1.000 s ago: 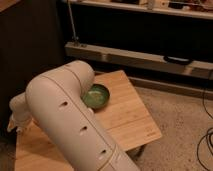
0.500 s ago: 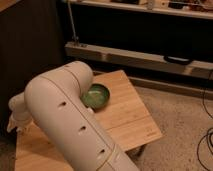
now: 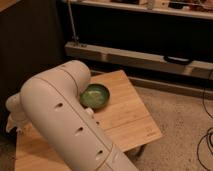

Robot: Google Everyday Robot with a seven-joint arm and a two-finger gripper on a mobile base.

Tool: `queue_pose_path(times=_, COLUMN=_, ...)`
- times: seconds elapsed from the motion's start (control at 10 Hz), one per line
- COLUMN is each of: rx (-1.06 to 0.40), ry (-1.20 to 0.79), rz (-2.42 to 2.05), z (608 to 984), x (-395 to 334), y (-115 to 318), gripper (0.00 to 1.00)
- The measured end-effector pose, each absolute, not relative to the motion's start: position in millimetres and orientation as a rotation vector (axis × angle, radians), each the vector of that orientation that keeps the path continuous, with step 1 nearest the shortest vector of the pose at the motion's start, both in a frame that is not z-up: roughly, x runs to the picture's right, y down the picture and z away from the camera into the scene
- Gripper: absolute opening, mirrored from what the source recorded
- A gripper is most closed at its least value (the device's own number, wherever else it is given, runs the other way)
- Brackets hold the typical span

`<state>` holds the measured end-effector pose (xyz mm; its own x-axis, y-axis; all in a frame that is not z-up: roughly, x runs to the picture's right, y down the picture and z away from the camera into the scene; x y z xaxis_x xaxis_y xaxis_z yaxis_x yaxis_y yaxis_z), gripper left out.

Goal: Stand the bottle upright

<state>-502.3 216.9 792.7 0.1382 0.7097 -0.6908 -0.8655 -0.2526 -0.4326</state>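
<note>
Arm: The robot's white arm [image 3: 65,125] fills the foreground, its bent elbow raised over the left half of the wooden table [image 3: 135,117].
Gripper: The gripper [image 3: 14,117] sits at the arm's far end, low by the table's left edge and largely in view past the arm. It is partly open, but whether it is clamped on anything cannot be told.
Bottle: The bottle is nowhere visible. If it is on the table, the arm probably hides it, and whether it lies flat or stands cannot be told.
Bowl: A green bowl [image 3: 95,96] rests on the table just beside the elbow, its near side cut off by the arm.
Change: Slight. The bowl and table look just as they did a second ago, but the arm has shifted slightly left and now appears to be paused.
Meaning for the task: No progress can be confirmed. The work, if any, is probably at the hidden left side of the table.
Surroundings: A dark shelf unit [image 3: 140,55] stands behind, and cables [image 3: 205,142] trail over the speckled floor [image 3: 175,107] at right.
</note>
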Motion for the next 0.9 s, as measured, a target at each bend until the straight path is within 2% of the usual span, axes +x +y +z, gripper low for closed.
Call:
queue_pose_path(times=0.6, rx=-1.042, ry=0.206, rz=1.513, z=794.8, x=-499.5, y=219.7, gripper=0.57)
queue_pose_path(times=0.7, rx=-1.043, ry=0.206, rz=1.512, z=795.3, x=-499.1, y=219.7, gripper=0.53)
queue_pose_path(times=0.9, rx=-1.045, ry=0.209, rz=1.509, z=795.9, x=-498.5, y=220.1, gripper=0.37)
